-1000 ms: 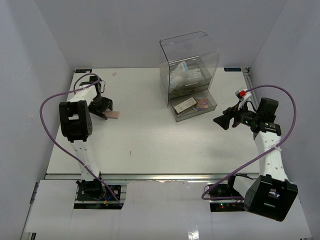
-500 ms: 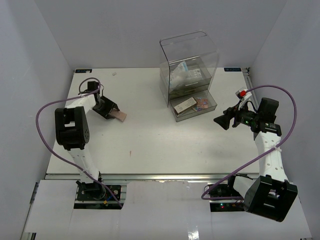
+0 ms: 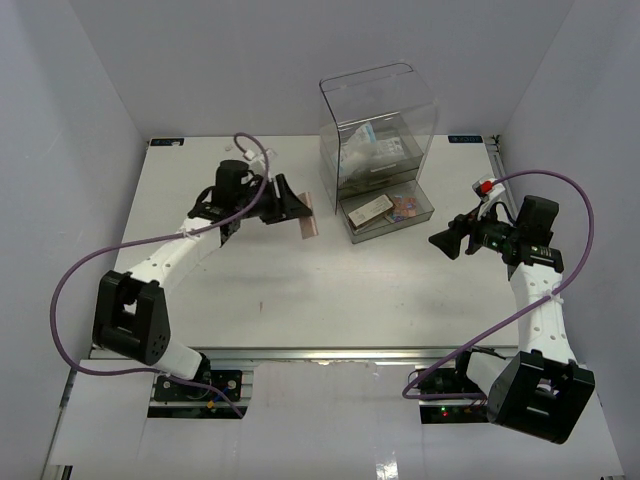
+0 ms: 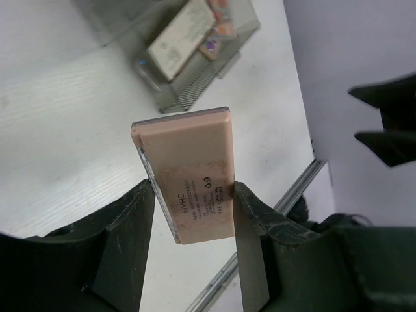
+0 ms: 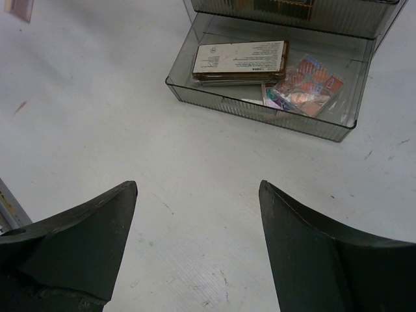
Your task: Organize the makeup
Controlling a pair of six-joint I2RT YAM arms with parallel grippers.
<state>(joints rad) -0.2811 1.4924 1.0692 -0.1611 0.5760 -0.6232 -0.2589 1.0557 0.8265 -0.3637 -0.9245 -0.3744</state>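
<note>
My left gripper (image 3: 293,205) is shut on a flat pink palette (image 3: 309,212), held above the table just left of the open bottom drawer (image 3: 425,221). In the left wrist view the pink palette (image 4: 188,169) sits between both fingers (image 4: 250,227). The drawer (image 5: 224,105) holds a brown palette with a white label (image 5: 240,58) and a multicoloured palette (image 5: 305,84). White-blue sachets (image 3: 372,145) lie in the upper part of the clear box (image 3: 375,90). My right gripper (image 3: 443,240) is open and empty, right of the drawer. No lipstick tube is in view.
The clear acrylic drawer box stands at the back centre-right of the white table (image 3: 280,300). Grey walls close in on the left, right and back. Purple cables loop beside both arms.
My left arm has swung from the far left of the table toward the right, carrying the pink palette to beside the open drawer. The right arm has not moved.
</note>
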